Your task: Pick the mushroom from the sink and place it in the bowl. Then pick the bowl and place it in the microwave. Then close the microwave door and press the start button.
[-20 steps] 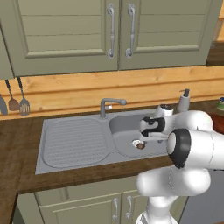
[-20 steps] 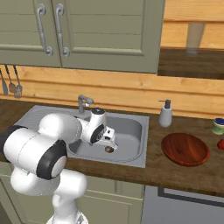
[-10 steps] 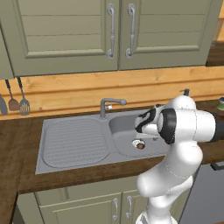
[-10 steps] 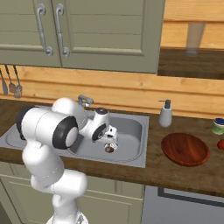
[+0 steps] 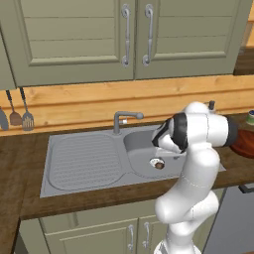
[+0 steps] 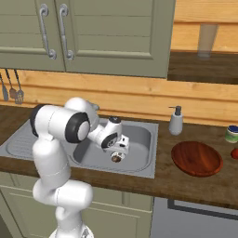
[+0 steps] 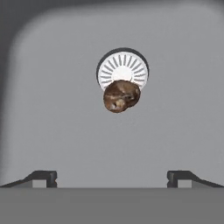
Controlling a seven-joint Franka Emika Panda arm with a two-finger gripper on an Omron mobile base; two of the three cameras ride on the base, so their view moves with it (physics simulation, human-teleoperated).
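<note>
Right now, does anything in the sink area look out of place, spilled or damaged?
Only the mushroom stands out: it lies in the sink basin, partly over the white drain strainer, an odd spot for food. The gripper is open above it. Nothing looks spilled or broken.

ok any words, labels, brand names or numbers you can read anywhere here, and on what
None can be read.
The soap dispenser is plain, with no label showing.
The small green-banded jar at the counter's edge is too small to tell if it carries print.
The sink, the bowl, the cabinet doors and the mushroom bear no markings.
</note>
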